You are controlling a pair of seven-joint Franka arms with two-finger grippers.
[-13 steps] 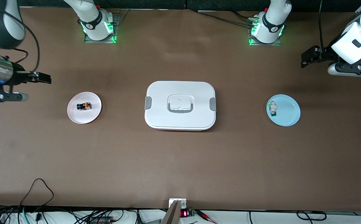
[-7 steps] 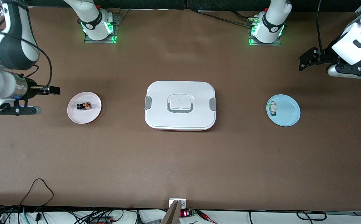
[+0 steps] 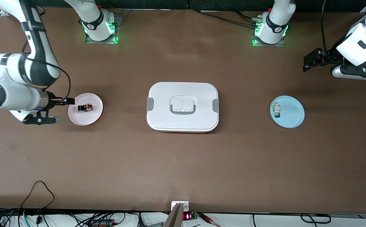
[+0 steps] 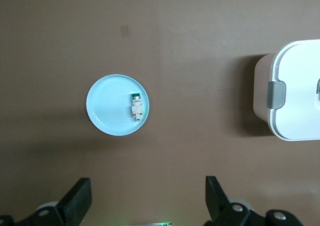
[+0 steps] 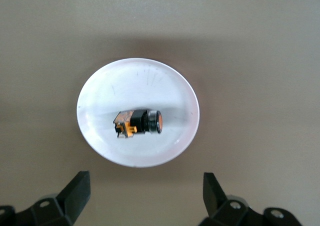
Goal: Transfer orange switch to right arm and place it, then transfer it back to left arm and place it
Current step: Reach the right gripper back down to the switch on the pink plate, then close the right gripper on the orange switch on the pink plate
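The orange switch (image 3: 85, 107) lies on its side on a small pink plate (image 3: 88, 118) toward the right arm's end of the table. My right gripper (image 3: 69, 101) hovers over that plate's outer rim, open and holding nothing. In the right wrist view, the switch (image 5: 139, 122) rests mid-plate (image 5: 125, 85), apart from the spread gripper (image 5: 145, 182). The white box (image 3: 183, 107) with grey clips stands at the table's middle. My left gripper (image 3: 308, 61) hangs open and empty over the left arm's end of the table, where the left arm waits; its wrist view shows the gripper (image 4: 147, 187) spread, with the light-blue plate beyond it.
A light-blue plate (image 3: 292, 115) carrying a small white-and-green component (image 3: 277, 109) sits toward the left arm's end, also visible as plate (image 4: 107, 110) and component (image 4: 136, 107) beside the box (image 4: 295, 90). Cables trail along the table edge nearest the front camera.
The right arm has swung in from the table's end, bringing its open gripper to the pink plate's rim. The left gripper has barely shifted. The switch and box have stayed put.
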